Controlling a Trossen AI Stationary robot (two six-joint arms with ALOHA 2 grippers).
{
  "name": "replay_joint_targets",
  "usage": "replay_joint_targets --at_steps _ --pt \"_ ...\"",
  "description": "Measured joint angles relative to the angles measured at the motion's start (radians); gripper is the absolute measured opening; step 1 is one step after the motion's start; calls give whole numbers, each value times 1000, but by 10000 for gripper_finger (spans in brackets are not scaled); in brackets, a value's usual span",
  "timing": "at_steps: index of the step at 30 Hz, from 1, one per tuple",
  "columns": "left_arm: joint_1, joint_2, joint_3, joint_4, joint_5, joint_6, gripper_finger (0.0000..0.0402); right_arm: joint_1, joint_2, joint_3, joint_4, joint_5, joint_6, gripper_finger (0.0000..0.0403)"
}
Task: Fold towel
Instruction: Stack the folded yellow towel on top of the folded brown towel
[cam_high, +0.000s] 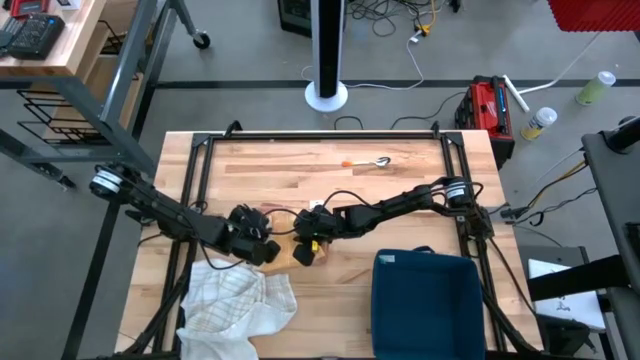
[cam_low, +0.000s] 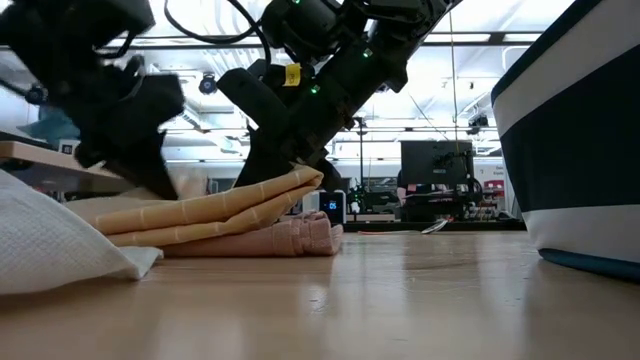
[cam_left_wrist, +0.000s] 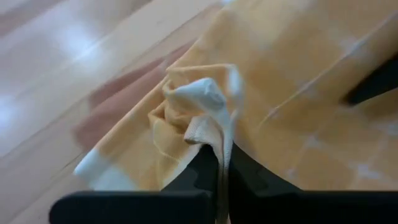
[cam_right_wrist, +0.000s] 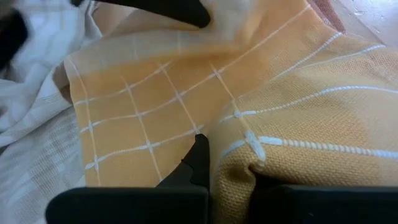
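An orange towel with white grid lines (cam_high: 300, 252) (cam_low: 220, 210) lies folded at the table's middle, resting on a pink cloth (cam_low: 290, 238). My left gripper (cam_high: 262, 245) (cam_left_wrist: 224, 155) is at the towel's left end, shut on it. At the towel's right end my right gripper (cam_high: 305, 240) (cam_right_wrist: 230, 155) is also shut on it. A crumpled white towel (cam_high: 235, 300) (cam_low: 50, 240) lies on the table near the front left. My left gripper pinches a bunched bit of the orange towel's white-hemmed edge (cam_left_wrist: 208, 106) between its two fingers, slanting down from the table's left. The cloth is gathered in several folds above the fingertips, and the rest lies slack. My right gripper pinches a folded edge of the orange towel (cam_right_wrist: 249, 149) between its two fingers, slanting down from the table's right. The cloth bunches up between the fingers, and both stay partly in view. That end (cam_low: 300, 180) is raised a little above the pink cloth.
A dark blue bin (cam_high: 425, 300) (cam_low: 580, 150) stands at the front right. A small utensil with an orange handle (cam_high: 368, 162) lies near the far edge. Black frame rails (cam_high: 200, 190) run along the table's sides.
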Motion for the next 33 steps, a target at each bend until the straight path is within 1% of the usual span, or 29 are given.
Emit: replay_joint_targets --at_steps 2,5,8,10,13,17,21,26,30,33 --pt "0 5 24 23 -8 38 4 0 0 0 0 0 0 0" --pt "0 15 42 17 -28 44 4 0 0 0 0 0 0 0" --pt "0 33 44 -14 -37 9 5 0 0 0 0 0 0 0" --pt "2 42 43 -57 -38 -34 13 0 0 0 0 0 0 0" --pt "2 51 47 -139 -38 -104 39 0 0 0 0 0 0 0" --pt "3 55 33 -221 -39 -178 85 0 0 0 0 0 0 0" --pt "9 55 2 -225 -35 -219 133 0 0 0 0 0 0 0" --pt "26 54 -4 -225 -21 -226 185 0 0 0 0 0 0 0" --pt "29 55 -3 -238 -19 -241 210 0 0 0 0 0 0 0" --pt "34 55 -3 -247 -6 -245 218 0 0 0 0 0 0 0"
